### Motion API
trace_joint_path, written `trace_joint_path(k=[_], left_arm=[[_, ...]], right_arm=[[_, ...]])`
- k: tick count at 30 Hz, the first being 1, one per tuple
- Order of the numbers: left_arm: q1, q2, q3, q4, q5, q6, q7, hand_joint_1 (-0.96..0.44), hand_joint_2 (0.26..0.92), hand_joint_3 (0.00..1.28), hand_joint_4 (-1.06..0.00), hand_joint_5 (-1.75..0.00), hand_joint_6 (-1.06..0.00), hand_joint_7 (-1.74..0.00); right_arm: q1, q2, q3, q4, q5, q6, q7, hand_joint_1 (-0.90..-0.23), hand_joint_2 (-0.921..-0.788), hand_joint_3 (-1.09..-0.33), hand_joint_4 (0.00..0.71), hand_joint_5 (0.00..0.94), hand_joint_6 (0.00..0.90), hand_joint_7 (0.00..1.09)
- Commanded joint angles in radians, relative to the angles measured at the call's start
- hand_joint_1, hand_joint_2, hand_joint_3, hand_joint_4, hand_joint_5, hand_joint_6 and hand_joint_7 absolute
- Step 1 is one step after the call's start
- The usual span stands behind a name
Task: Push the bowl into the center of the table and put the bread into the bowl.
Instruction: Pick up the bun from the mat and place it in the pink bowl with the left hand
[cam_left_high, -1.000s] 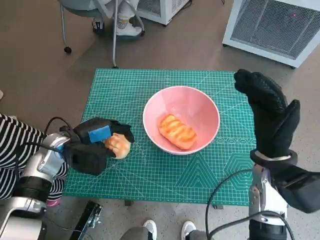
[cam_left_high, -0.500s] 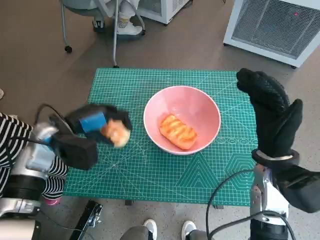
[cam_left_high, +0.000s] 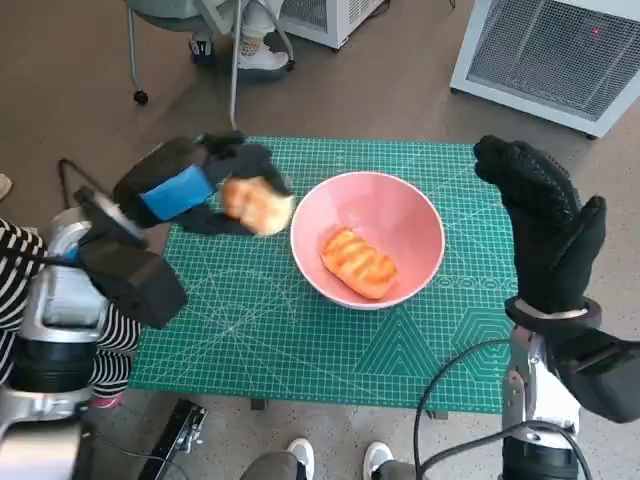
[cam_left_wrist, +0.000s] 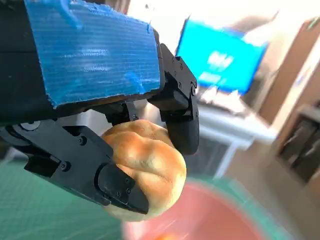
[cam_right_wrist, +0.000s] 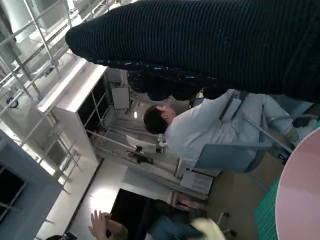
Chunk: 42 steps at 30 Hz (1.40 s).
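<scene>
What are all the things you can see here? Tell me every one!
Bowl: one, pink, near the middle of the mat.
Bread in bowl: one, orange-brown, lying inside the bowl.
Bread roll: one, golden, held above the mat just beside the bowl's rim.
Mat: one, green with white lines, covering the table.
Chair: one, grey, on the floor beyond the table.
White machines: two, each with a grille, on the floor beyond the table's far side.
People: more than one, one of them seated, seen in the right wrist view.
Left hand: black with blue tape, gripping the roll.
Right hand: black glove, raised beside the bowl, holding nothing.
</scene>
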Motion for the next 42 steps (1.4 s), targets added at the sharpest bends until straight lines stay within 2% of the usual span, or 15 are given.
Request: trace_joint_path(k=[1, 7, 11, 12, 17, 21, 22, 23, 24, 26, 28, 34, 42], left_arm=[[-0.062, -0.063, -0.028, -0.022, 0.007, 0.023, 0.019, 0.00, 0.919, 0.07, -0.74, -1.13, -0.58, -1.20], [-0.139, -0.136, -0.081, 0.044, 0.036, 0.024, 0.023, 0.00, 0.904, 0.02, -0.84, -1.02, -0.66, -1.11], [-0.178, -0.173, -0.110, 0.108, 0.039, 0.030, 0.005, 0.00, 0.898, 0.01, -0.86, -1.01, -0.68, -1.07], [-0.189, -0.183, -0.121, 0.127, 0.042, 0.033, -0.004, 0.00, 0.884, 0.01, -0.90, -0.97, -0.72, -1.02], [-0.227, -0.212, -0.174, 0.203, 0.048, 0.050, -0.057, 0.00, 0.904, 0.01, -0.84, -1.05, -0.67, -1.06], [-0.245, -0.232, -0.201, 0.255, 0.052, 0.064, -0.087, 0.00, 0.917, 0.09, -0.73, -1.14, -0.54, -1.21], [-0.248, -0.235, -0.206, 0.266, 0.055, 0.066, -0.090, -0.01, 0.878, 0.08, -0.68, -0.94, -0.50, -1.02], [-0.253, -0.241, -0.214, 0.287, 0.061, 0.068, -0.094, -0.02, 0.866, 0.07, -0.67, -0.84, -0.50, -0.92], [-0.257, -0.246, -0.220, 0.302, 0.064, 0.068, -0.097, -0.04, 0.848, 0.05, -0.63, -0.60, -0.48, -0.71], [-0.265, -0.256, -0.233, 0.336, 0.071, 0.067, -0.101, -0.08, 0.830, 0.03, -0.58, -0.27, -0.46, -0.43], [-0.272, -0.265, -0.244, 0.364, 0.078, 0.062, -0.104, -0.11, 0.823, 0.01, -0.51, -0.14, -0.42, -0.31], [-0.279, -0.283, -0.255, 0.446, 0.088, 0.015, -0.093, -0.22, 0.812, 0.00, -0.30, -0.01, -0.32, -0.14], [-0.265, -0.296, -0.238, 0.497, 0.072, -0.041, -0.055, -0.43, 0.825, 0.01, -0.18, 0.00, -0.25, -0.07]], right_arm=[[0.008, -0.002, 0.000, 0.019, 0.006, 0.000, 0.010, -0.707, -0.921, -0.735, 0.198, 0.000, 0.106, 0.41], [0.015, -0.002, 0.000, 0.012, 0.002, -0.006, 0.008, -0.705, -0.921, -0.736, 0.198, 0.000, 0.105, 0.41], [0.021, -0.001, 0.000, 0.005, -0.001, -0.011, 0.005, -0.705, -0.921, -0.741, 0.199, 0.001, 0.105, 0.41], [0.023, -0.002, -0.001, 0.003, -0.001, -0.012, 0.004, -0.704, -0.921, -0.743, 0.197, 0.000, 0.104, 0.41], [0.031, -0.005, -0.008, -0.005, 0.004, -0.014, 0.004, -0.704, -0.921, -0.749, 0.197, 0.001, 0.104, 0.41], [0.033, -0.006, -0.013, -0.007, 0.008, -0.014, 0.003, -0.701, -0.921, -0.748, 0.193, 0.000, 0.103, 0.42], [0.033, -0.006, -0.014, -0.007, 0.009, -0.014, 0.003, -0.703, -0.921, -0.748, 0.192, 0.000, 0.103, 0.42], [0.033, -0.006, -0.016, -0.008, 0.009, -0.013, 0.001, -0.703, -0.921, -0.748, 0.191, 0.000, 0.103, 0.42], [0.033, -0.005, -0.017, -0.009, 0.008, -0.013, 0.000, -0.705, -0.921, -0.747, 0.190, 0.000, 0.102, 0.42], [0.034, -0.004, -0.019, -0.012, 0.006, -0.012, -0.003, -0.708, -0.921, -0.747, 0.189, 0.000, 0.100, 0.42], [0.034, -0.003, -0.020, -0.015, 0.002, -0.012, -0.007, -0.709, -0.921, -0.747, 0.189, 0.000, 0.098, 0.42], [0.031, -0.002, -0.021, -0.024, 0.000, -0.003, -0.017, -0.709, -0.921, -0.745, 0.188, 0.000, 0.095, 0.41], [0.026, -0.004, -0.023, -0.032, 0.004, 0.008, -0.022, -0.710, -0.921, -0.742, 0.184, 0.000, 0.091, 0.42]])
